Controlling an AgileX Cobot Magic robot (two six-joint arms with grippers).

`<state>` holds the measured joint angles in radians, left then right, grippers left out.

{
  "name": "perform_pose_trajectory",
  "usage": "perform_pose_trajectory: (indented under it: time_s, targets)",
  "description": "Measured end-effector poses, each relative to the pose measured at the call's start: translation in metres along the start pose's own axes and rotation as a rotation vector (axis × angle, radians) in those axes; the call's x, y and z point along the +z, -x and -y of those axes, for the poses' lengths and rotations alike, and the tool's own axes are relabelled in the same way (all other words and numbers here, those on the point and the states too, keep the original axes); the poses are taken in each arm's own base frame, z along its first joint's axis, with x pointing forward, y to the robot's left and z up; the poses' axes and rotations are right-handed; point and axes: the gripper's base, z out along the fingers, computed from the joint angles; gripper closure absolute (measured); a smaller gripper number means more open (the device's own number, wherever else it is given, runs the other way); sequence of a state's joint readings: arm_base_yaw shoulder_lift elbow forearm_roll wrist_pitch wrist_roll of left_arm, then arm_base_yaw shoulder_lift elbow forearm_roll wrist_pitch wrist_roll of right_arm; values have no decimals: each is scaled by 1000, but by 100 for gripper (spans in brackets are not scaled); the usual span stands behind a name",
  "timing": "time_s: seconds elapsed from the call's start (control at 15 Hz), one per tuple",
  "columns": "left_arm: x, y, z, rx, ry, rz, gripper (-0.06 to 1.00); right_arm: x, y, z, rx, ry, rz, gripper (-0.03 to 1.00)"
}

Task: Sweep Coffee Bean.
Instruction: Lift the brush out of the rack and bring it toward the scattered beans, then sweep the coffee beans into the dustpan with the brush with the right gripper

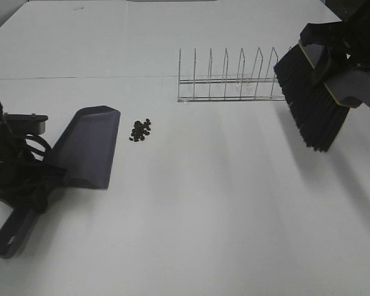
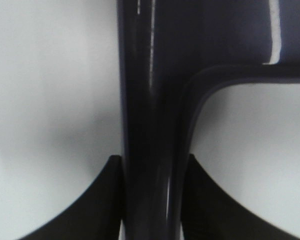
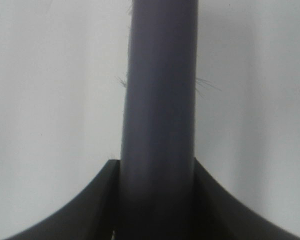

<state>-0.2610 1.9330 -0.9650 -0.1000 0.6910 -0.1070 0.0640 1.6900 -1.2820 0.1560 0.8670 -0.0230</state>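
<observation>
The coffee bean pile (image 1: 140, 129) is a small dark cluster on the white table, just right of the grey dustpan (image 1: 86, 148). The pan's mouth faces the beans. My left gripper (image 1: 40, 184) is shut on the dustpan handle (image 2: 150, 125), which runs between its fingers (image 2: 102, 205). At the far right my right gripper (image 1: 348, 58) is shut on the grey brush handle (image 3: 160, 100). It holds the brush tilted in the air, with the black bristles (image 1: 311, 105) pointing down. The bristles are well to the right of the beans.
A wire dish rack (image 1: 231, 80) stands behind the beans and reaches almost to the brush bristles. The dustpan handle's end (image 1: 9, 240) lies near the table's front left. The white table (image 1: 222, 209) stretches across the foreground.
</observation>
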Motion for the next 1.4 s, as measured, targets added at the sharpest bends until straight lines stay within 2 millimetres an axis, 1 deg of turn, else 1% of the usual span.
perform_pose_trajectory:
  time_s: [0.13, 0.2, 0.27, 0.33, 0.4, 0.6, 0.73, 0.87, 0.93, 1.07, 1.13, 1.2, 1.33, 1.4]
  targets:
    - [7, 5, 11, 2, 5, -7, 68, 9, 3, -1, 1, 8, 21, 61]
    - [6, 7, 13, -2, 4, -5, 68, 17, 2, -4, -21, 0, 5, 61]
    - [7, 9, 13, -8, 4, -4, 68, 28, 0, -13, -67, -11, -27, 61]
    - [7, 10, 14, -14, 3, -2, 68, 52, -6, -36, -171, -31, -83, 61]
    - [7, 10, 14, -14, 3, -2, 68, 67, -7, -52, -241, -60, -108, 61]
    - [7, 10, 14, -14, 3, -2, 68, 108, 1, -104, -432, -189, -144, 61]
    - [7, 10, 14, -14, 2, -1, 68, 131, 2, -142, -533, -241, -199, 61]
    - [7, 10, 14, -14, 2, -1, 68, 146, 5, -185, -606, -258, -222, 61]
    - [7, 10, 14, -14, 2, -1, 68, 156, 1, -204, -648, -272, -252, 61]
    - [7, 11, 14, -14, 2, 0, 68, 170, 1, -237, -703, -269, -227, 61]
    - [7, 11, 14, -14, 2, 0, 68, 178, -4, -253, -729, -254, -212, 61]
    - [7, 11, 14, -15, 1, 0, 68, 180, -6, -260, -738, -241, -205, 61]
    - [7, 11, 14, -16, 0, 1, 68, 182, -13, -285, -757, -166, -182, 61]
    - [7, 11, 14, -17, -1, 2, 68, 177, -24, -307, -774, -104, -171, 61]
